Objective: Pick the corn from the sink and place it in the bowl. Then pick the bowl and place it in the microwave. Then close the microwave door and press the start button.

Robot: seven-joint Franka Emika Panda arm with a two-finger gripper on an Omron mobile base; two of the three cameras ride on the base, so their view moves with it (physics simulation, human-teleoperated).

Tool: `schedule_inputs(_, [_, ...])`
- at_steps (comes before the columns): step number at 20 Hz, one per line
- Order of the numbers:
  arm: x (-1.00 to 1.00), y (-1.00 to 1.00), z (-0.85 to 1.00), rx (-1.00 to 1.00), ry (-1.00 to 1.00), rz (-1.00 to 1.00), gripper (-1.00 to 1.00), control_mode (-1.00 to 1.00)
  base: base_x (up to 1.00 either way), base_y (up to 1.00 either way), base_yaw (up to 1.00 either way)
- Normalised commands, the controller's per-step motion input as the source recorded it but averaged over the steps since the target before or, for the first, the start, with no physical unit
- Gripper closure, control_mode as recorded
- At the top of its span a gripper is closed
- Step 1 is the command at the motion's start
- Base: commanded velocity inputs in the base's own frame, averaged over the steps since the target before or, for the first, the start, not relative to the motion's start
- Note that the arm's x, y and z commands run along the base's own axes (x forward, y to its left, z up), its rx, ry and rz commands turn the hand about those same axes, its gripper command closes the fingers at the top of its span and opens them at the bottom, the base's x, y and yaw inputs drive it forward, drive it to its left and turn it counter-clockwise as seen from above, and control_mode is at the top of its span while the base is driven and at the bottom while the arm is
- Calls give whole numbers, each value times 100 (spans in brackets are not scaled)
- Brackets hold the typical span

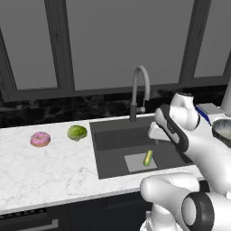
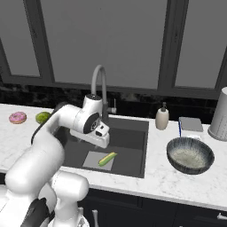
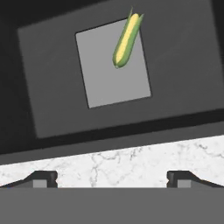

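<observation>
White arm over sink (image 1: 108,144), claw (image 3: 112,177) spread

No text, label, brand, number or sign can be read anywhere in these pictures. The soap bottle (image 2: 162,118), the flat pad with a blue edge (image 2: 191,124) and the grey canister (image 2: 220,115) on the bench (image 2: 177,181) carry plain surfaces with no print. The robot's white arm (image 2: 66,119) bears no marking that can be made out, and the window panes (image 1: 126,40) are blank.
</observation>
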Motion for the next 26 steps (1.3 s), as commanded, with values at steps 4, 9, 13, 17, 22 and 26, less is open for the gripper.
schedule_inputs(4, [45, 0, -43, 0, 15, -12, -100, -100, 0, 0, 0])
schedule_inputs(9, [20, -7, -39, 0, 9, -8, -100, -100, 0, 0, 0])
schedule_inputs(13, [0, -16, -38, 0, 0, -1, -100, -100, 0, 0, 0])
schedule_inputs(17, [0, -18, -35, 0, 0, 0, -100, -100, 0, 0, 0])
schedule_inputs(22, [10, -10, -41, 0, 0, 0, -100, -100, 0, 0, 0])
schedule_inputs(26, [27, -4, -42, 0, 0, 0, -100, -100, 0, 0, 0])
